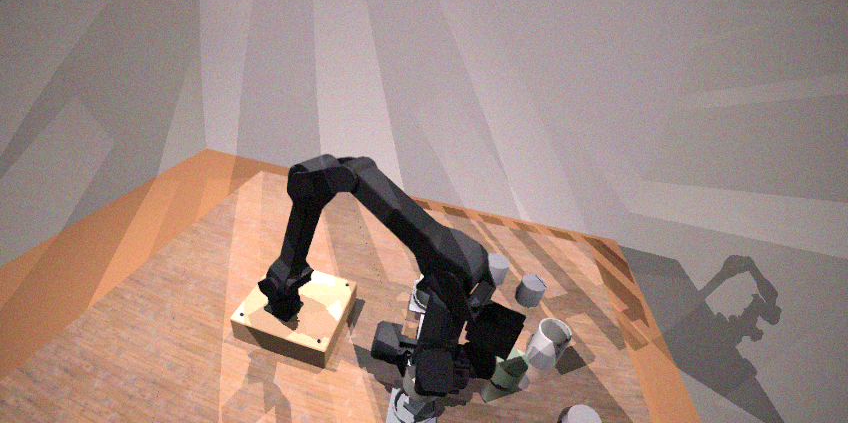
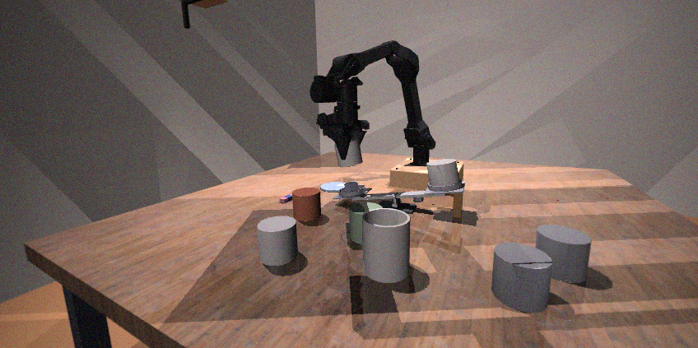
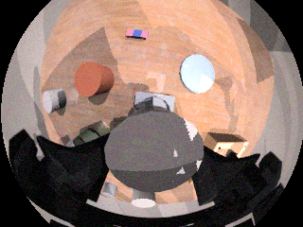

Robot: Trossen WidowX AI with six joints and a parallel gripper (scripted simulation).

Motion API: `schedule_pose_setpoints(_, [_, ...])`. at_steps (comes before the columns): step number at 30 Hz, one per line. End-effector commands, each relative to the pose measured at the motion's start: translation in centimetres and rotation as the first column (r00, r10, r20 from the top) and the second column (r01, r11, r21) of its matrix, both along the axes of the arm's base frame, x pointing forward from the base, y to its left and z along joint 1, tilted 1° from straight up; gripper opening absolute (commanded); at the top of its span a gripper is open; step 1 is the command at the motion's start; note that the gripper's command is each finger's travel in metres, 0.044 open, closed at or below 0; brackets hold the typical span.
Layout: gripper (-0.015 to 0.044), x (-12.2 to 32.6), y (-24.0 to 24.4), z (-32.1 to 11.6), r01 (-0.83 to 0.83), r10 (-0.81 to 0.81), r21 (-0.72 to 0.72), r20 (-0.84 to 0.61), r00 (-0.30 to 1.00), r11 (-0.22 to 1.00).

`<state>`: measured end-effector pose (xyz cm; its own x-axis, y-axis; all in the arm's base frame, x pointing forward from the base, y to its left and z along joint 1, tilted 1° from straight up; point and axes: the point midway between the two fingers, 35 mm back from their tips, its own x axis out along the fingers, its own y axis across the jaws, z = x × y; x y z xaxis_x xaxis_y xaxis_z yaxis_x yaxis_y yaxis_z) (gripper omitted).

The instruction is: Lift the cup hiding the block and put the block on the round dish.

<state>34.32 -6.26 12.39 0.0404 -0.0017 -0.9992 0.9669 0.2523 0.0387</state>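
Observation:
My gripper (image 2: 344, 155) (image 3: 153, 136) is shut on a grey cup (image 2: 353, 155) (image 3: 151, 142), upside down, and holds it in the air above the near-dish end of the balance (image 2: 416, 193) (image 3: 142, 98). That end carries a dark ring (image 2: 353, 192) with a small raised shape in it; I cannot tell whether that is the block. The other grey cup (image 2: 443, 174) stands on the far end, tilted slightly with the beam. The round dish (image 2: 332, 187) (image 3: 197, 73) is pale blue, lies beside the balance, and shows nothing on it.
A red-brown cylinder (image 2: 306, 205) (image 3: 93, 79), a green one (image 2: 356, 227) (image 1: 505, 377), an open grey pot (image 2: 385, 248) (image 1: 548, 344) and several grey cylinders stand around. A small pink and blue piece (image 2: 285, 198) (image 3: 136, 33) lies beyond the dish. My wooden base (image 2: 408, 178) (image 1: 279, 338) stands behind the balance.

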Motion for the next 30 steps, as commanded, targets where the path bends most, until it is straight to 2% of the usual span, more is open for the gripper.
schedule_pose_setpoints(1, [0.0000,0.00,-0.07,0.88,0.003,-0.003,-0.006,0.010,1.000,1.000])
schedule_pose_setpoints(30, [0.0000,-0.03,0.01,0.26,0.000,0.000,0.000,0.000,1.000,1.000])
